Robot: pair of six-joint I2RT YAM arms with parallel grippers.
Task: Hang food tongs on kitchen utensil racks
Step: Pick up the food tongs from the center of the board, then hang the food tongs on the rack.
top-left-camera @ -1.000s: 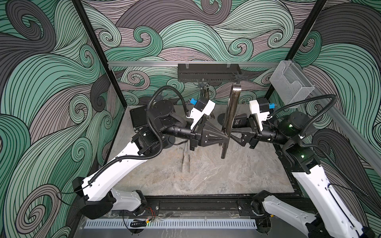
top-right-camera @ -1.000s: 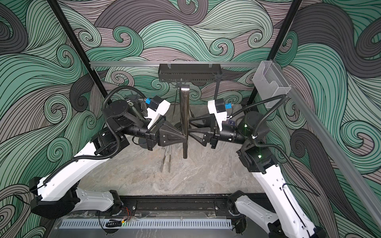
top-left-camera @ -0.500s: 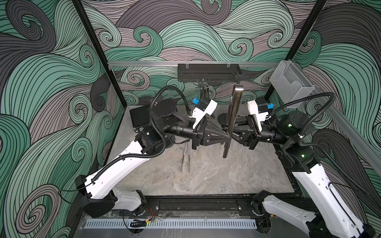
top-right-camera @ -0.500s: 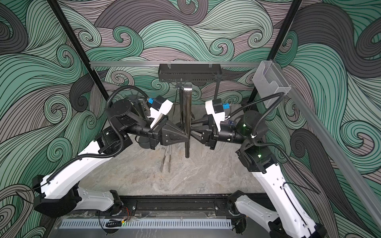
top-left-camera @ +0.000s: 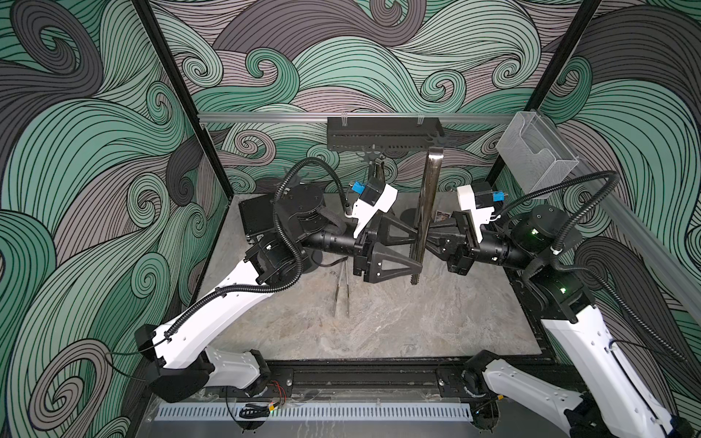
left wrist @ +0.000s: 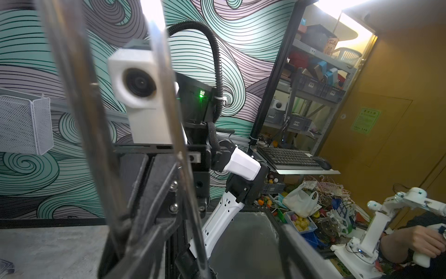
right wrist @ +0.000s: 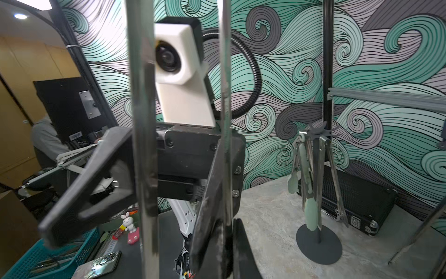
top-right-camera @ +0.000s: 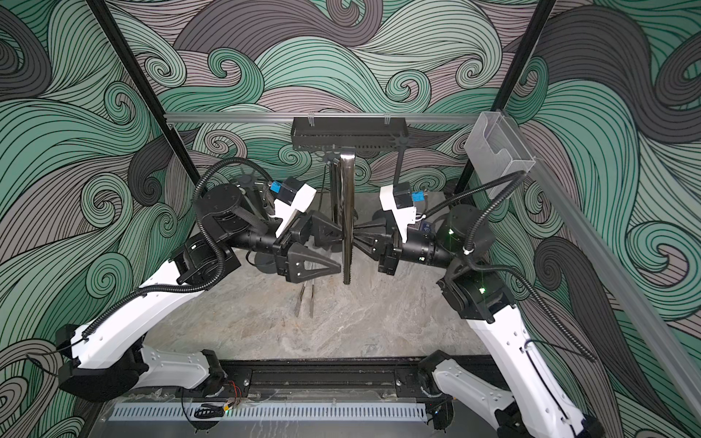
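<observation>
- Clamping steel tongs [top-left-camera: 425, 201] at mid-length: right gripper [top-left-camera: 431, 236], jaws clenched.
- Tongs upright, top end just below black shelf [top-left-camera: 379, 132].
- Left gripper [top-left-camera: 417, 252] released, jaws spread around the tongs' lower half, opposite side.
- Second tongs [top-left-camera: 341, 292] flat on table [top-left-camera: 417, 326], farther below the shelf.

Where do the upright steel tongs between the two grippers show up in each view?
In a top view: the steel tongs stand upright at centre, between the two arms.
In a top view: same place, centre, below the black shelf.
Left wrist: close up and blurred, two steel arms spanning the picture's height.
Right wrist: close up, again two tall steel bars.
Shared landmark: the marbled table.
</observation>
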